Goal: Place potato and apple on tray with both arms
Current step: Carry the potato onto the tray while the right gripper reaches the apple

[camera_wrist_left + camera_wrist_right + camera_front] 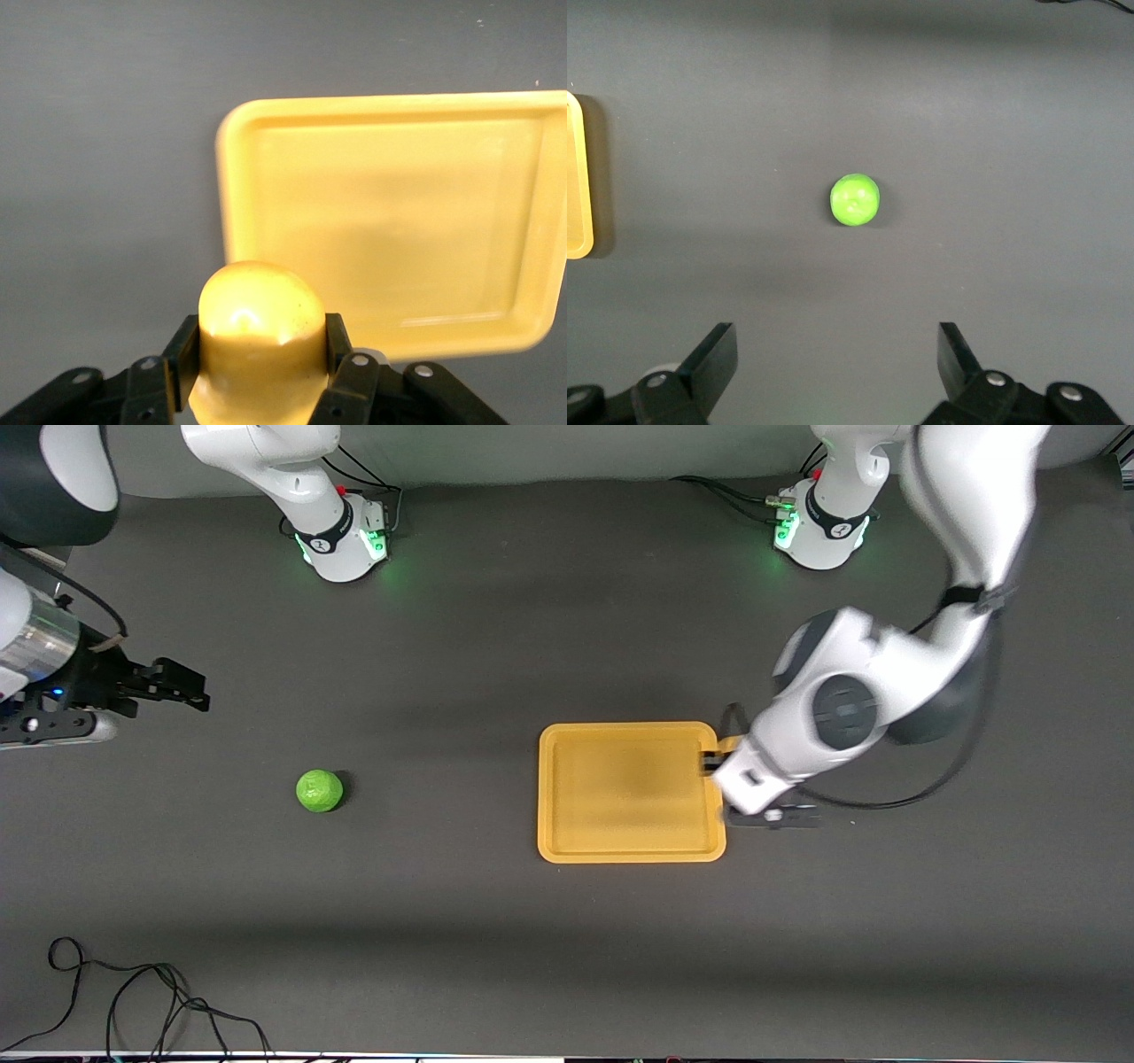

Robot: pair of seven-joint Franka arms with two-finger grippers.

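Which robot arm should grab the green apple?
The right. Its open gripper hangs over bare table with the apple in view, while the left gripper already holds the potato beside the tray.

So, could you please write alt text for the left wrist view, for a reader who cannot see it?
The left gripper is shut on the potato, a yellow-orange lump held between its black fingers. The empty tray, yellow-orange with a low rim, lies on the dark grey table, and the potato is not yet over it.
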